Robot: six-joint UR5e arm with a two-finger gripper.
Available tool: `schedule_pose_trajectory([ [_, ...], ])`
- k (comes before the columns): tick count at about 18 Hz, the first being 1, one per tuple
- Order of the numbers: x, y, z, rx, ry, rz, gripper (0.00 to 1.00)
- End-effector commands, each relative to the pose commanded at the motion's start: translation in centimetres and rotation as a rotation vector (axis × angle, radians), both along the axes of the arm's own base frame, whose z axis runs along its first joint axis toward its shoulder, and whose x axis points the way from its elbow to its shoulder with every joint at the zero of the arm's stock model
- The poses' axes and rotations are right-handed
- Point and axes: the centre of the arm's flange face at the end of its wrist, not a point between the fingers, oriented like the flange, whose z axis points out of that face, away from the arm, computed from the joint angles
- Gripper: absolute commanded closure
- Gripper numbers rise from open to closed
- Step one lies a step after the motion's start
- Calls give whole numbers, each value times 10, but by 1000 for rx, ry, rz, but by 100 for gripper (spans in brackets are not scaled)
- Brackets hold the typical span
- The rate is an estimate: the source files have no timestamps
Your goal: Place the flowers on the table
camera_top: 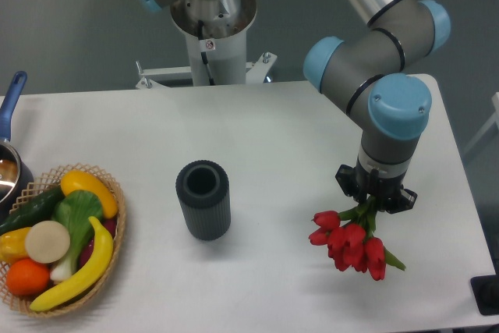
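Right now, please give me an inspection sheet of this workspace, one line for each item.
Surface: white table, bare in the middle.
Job's things: red tulip bunch, buds pointing down and left, stems up in the pincer; whether the buds touch the table, cannot tell.
Clutter: dark ribbed vase, upright and empty; wicker basket of toy fruit and vegetables; pot with blue handle at the left edge.
Pincer: pincer shut on the stems.
Cables: a black one by the robot base.
Surroundings: robot base behind the table.

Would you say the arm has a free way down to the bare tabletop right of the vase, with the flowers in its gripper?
Probably yes. The gripper holds the flowers over a bare stretch of the table. The vase and the basket stand well off to the side.
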Motion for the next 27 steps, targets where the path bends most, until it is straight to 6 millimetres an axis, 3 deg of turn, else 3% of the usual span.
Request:
schedule_pose_trajectory([
  [7,1,0,-6,-1,-10,-1,100],
  [13,5,5,-45,-23,-50,-10,99],
  [17,9,9,-57,-33,-69,-17,96],
  [19,11,9,-66,-37,-79,-19,89],
  [23,19,13,-89,-39,-82,-28,88],
  [27,26,10,-107,-28,-66,-31,81],
])
